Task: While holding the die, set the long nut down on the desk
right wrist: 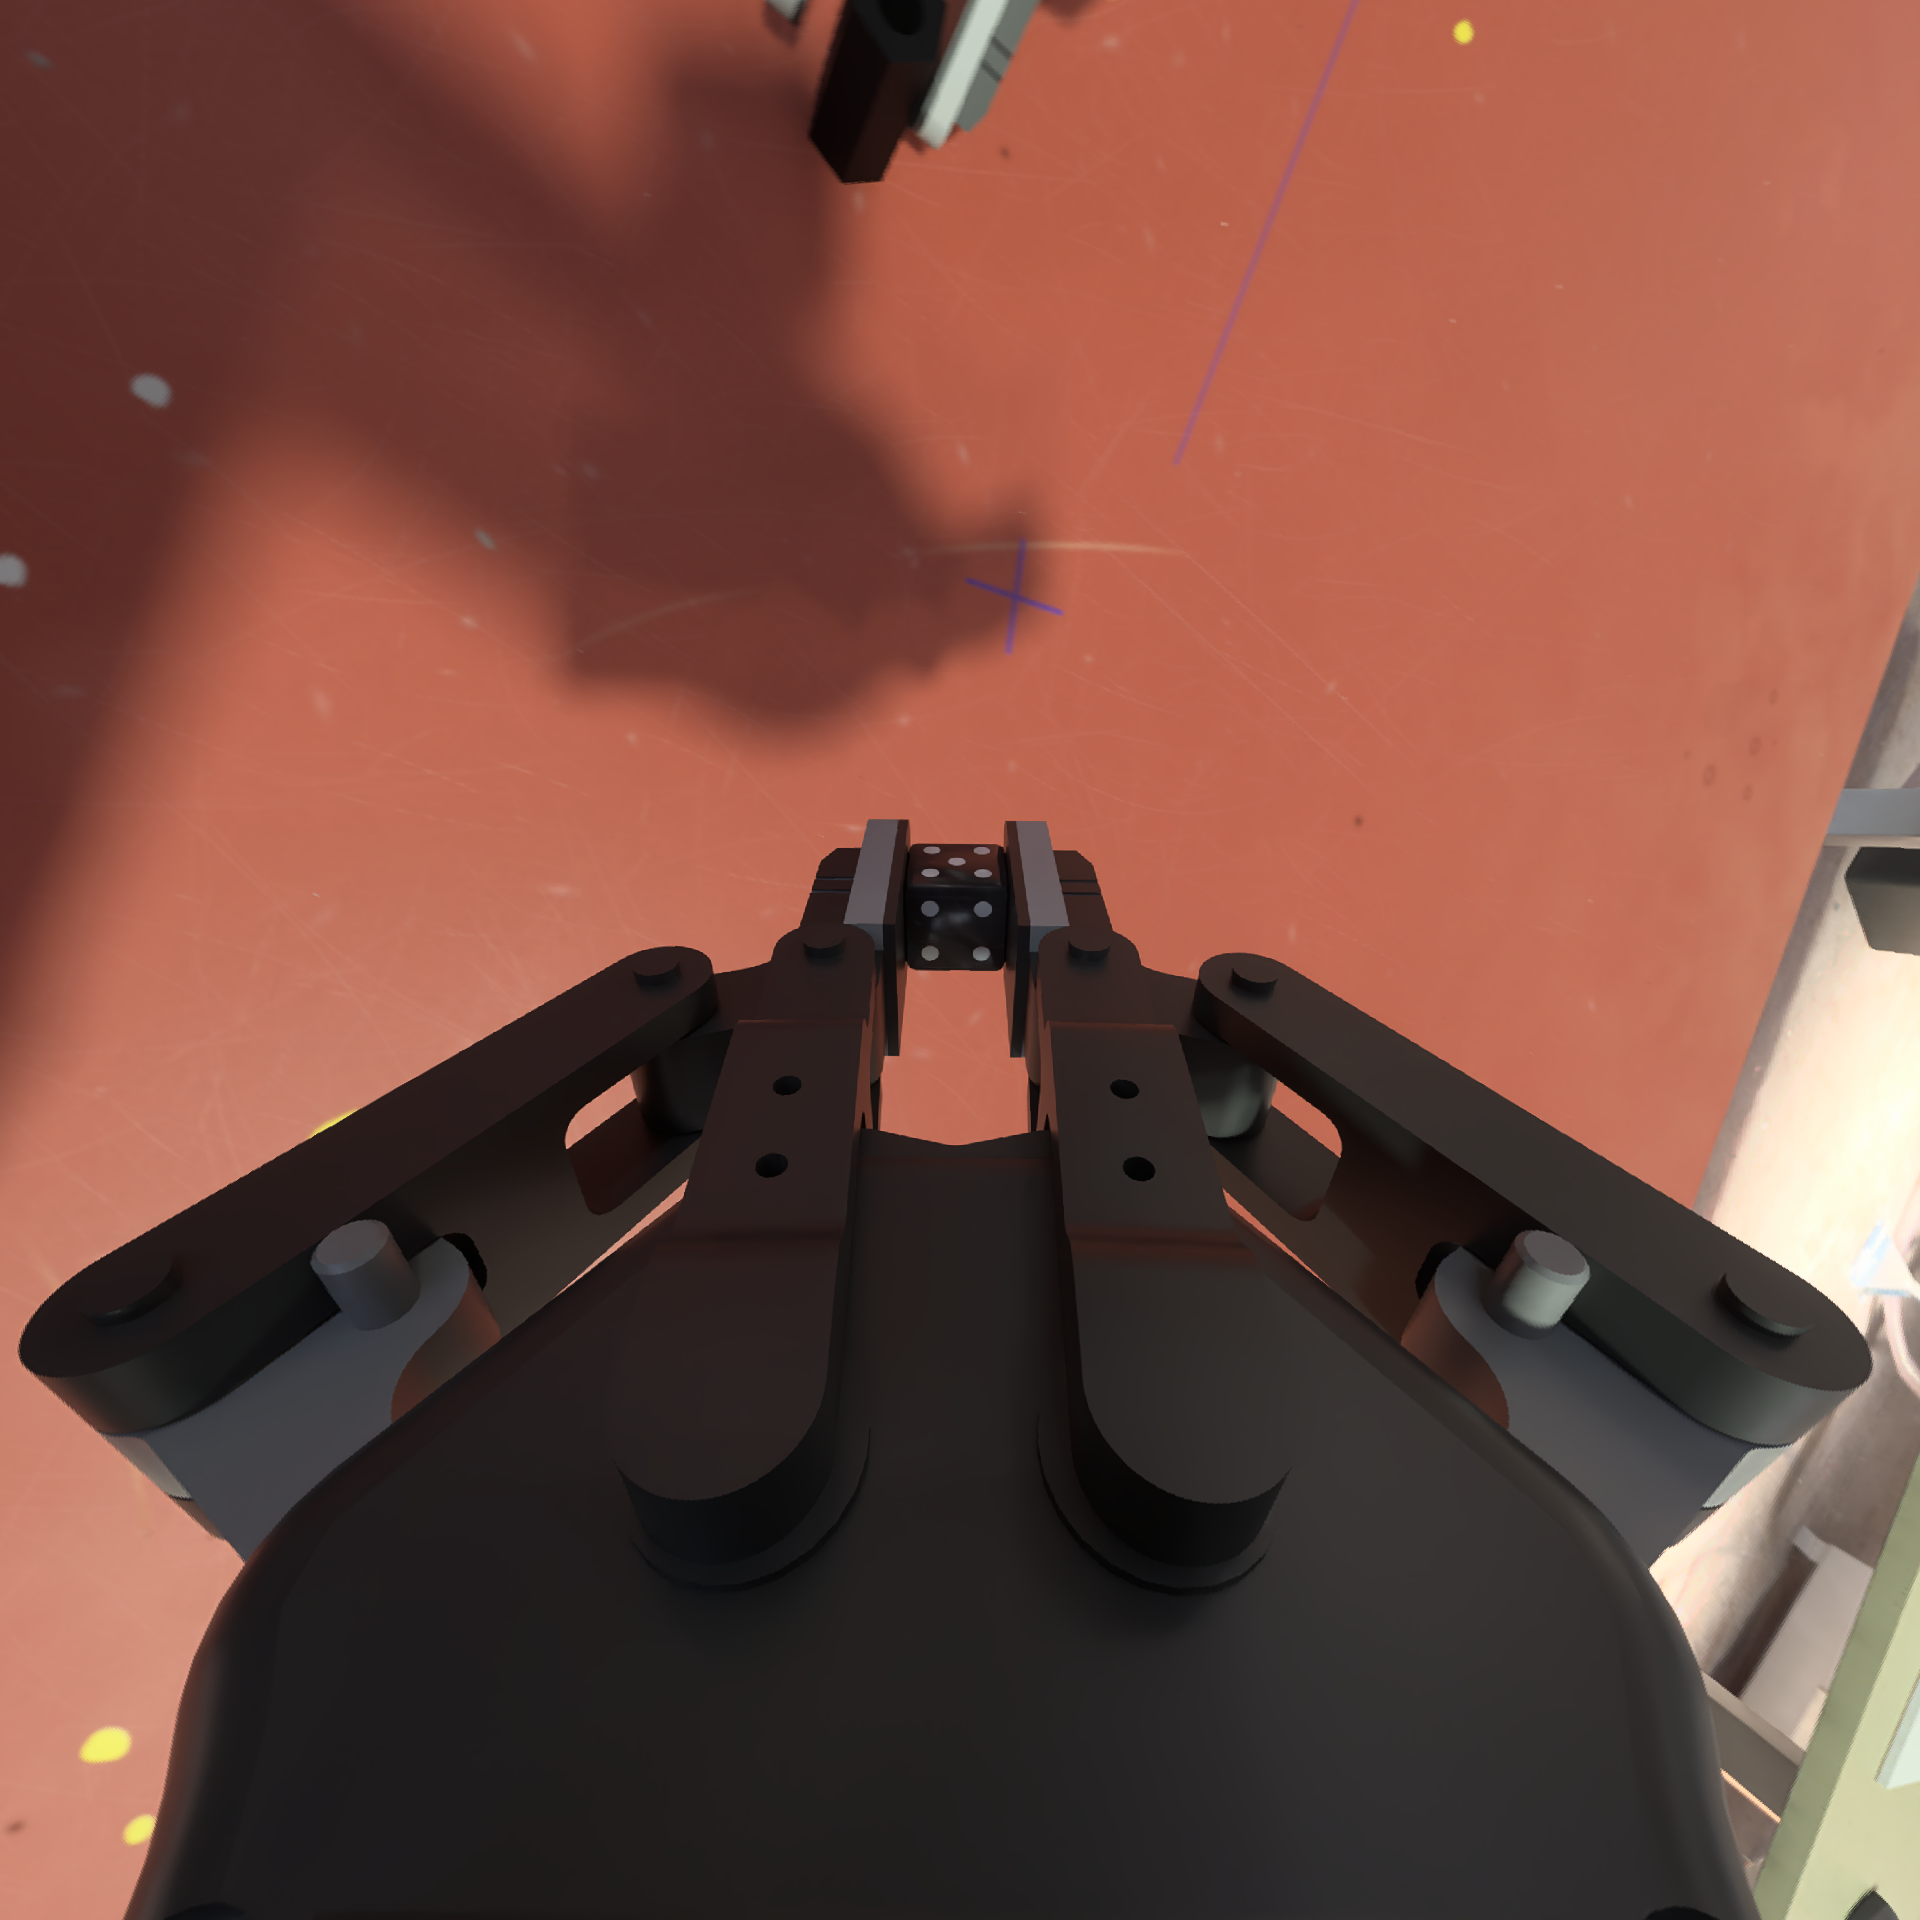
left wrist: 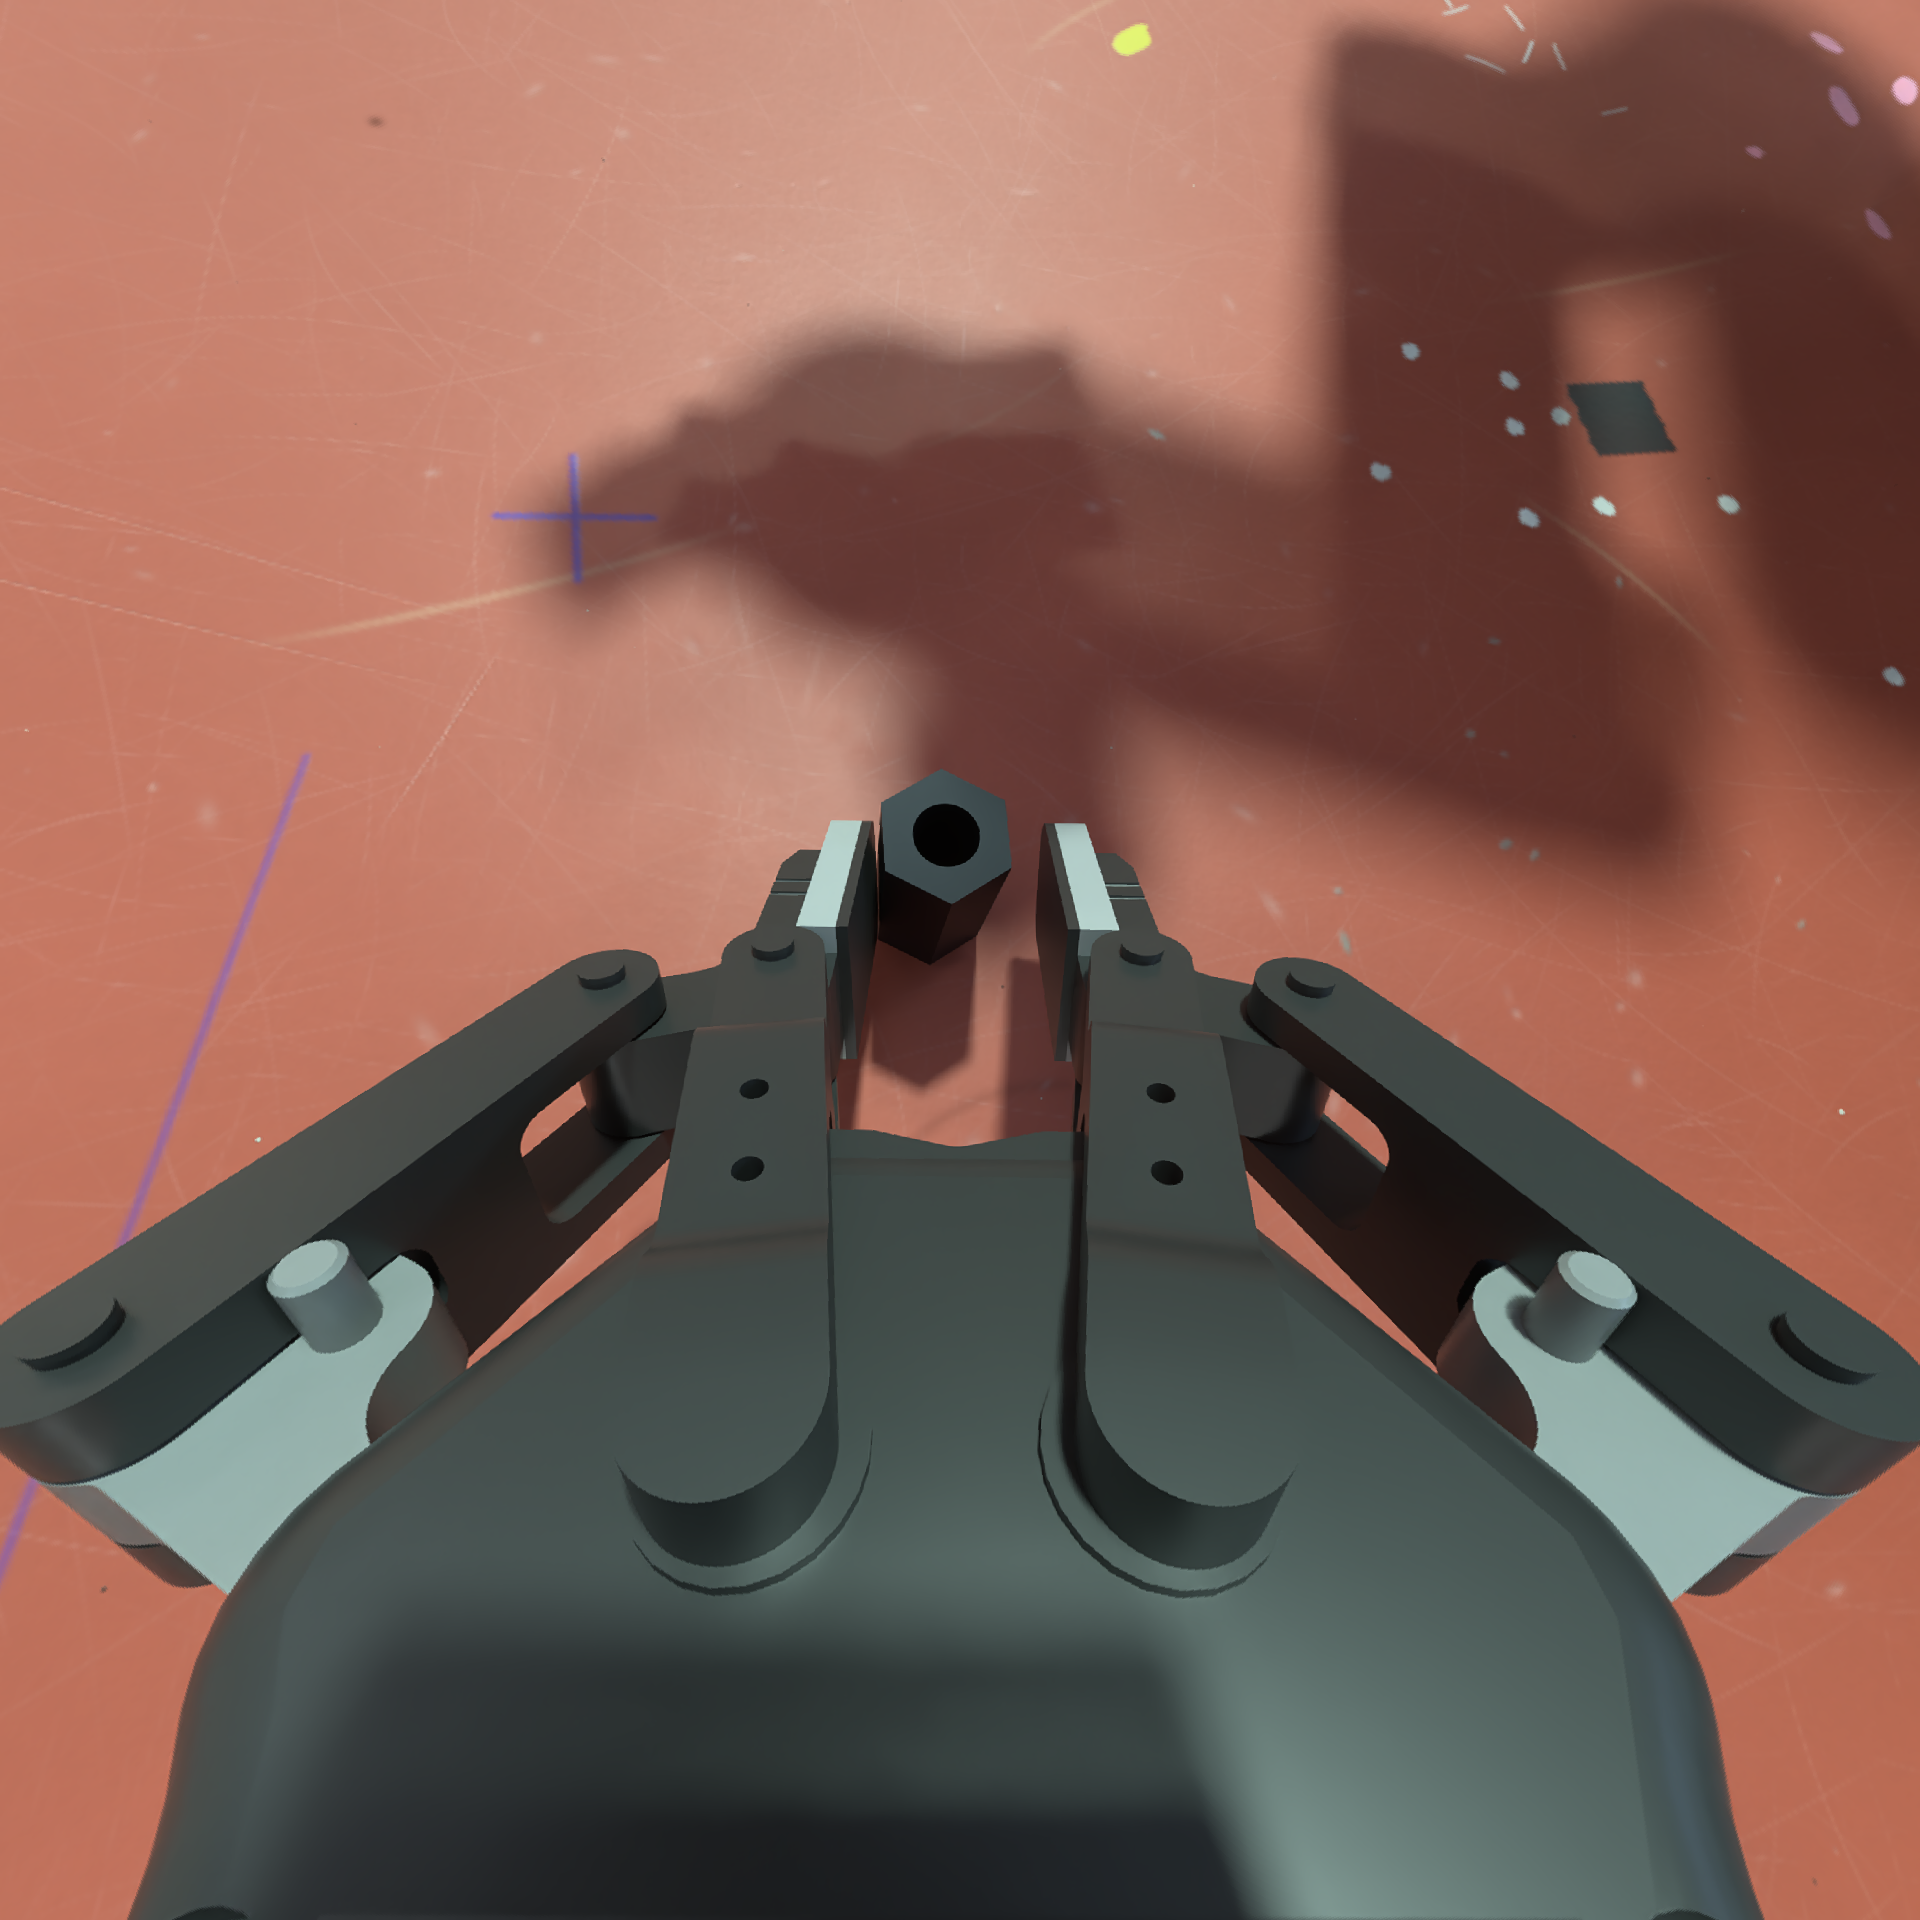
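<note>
The long nut (left wrist: 943, 868), a dark hexagonal tube, stands upright with its bore facing the camera on the reddish desk (left wrist: 312, 312). My left gripper (left wrist: 956, 844) is open around it. The left pad (left wrist: 834, 875) lies close against the nut, and the right pad (left wrist: 1083, 875) stands clear with a gap. The nut (right wrist: 873, 99) and one left finger (right wrist: 971, 68) also show at the top of the right wrist view. My right gripper (right wrist: 956, 844) is shut on the die (right wrist: 956, 906), black with white pips, and holds it above the desk (right wrist: 1455, 623).
A purple cross (left wrist: 574, 516) is drawn on the desk beyond the nut; it also shows in the right wrist view (right wrist: 1013, 597). A purple line (left wrist: 213, 1018) runs at the left. A dark square patch (left wrist: 1621, 418) lies far right. The desk edge (right wrist: 1808, 987) runs along the right of the right wrist view.
</note>
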Controlling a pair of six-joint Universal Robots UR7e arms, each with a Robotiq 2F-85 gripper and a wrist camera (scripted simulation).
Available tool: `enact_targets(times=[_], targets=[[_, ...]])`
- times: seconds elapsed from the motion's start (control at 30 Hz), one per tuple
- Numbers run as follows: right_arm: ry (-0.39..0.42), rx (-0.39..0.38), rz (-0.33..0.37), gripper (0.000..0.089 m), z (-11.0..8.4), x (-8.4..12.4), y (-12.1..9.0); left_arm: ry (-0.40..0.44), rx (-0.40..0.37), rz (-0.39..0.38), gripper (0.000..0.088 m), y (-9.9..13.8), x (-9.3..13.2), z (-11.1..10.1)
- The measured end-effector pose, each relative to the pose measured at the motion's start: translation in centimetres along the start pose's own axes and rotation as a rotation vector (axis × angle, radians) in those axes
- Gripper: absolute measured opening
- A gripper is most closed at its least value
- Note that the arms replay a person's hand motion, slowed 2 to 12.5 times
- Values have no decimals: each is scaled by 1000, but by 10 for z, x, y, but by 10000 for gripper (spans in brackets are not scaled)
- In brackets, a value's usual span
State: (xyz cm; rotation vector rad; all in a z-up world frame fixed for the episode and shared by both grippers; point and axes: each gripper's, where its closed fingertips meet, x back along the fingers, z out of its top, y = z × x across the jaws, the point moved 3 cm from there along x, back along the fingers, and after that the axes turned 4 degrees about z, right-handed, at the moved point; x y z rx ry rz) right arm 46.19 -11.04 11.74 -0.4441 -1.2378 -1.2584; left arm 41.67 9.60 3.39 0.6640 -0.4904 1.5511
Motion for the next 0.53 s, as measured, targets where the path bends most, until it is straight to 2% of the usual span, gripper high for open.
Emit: enact_targets(times=[0.27, 0.53], targets=[[1, -21, 56, 159, 17, -31, -35, 6, 7, -20, 277, 0, 0, 1], [-23, -47, 89, 159, 15, -53, -47, 14, 32, -32, 264, -1, 0, 2]])
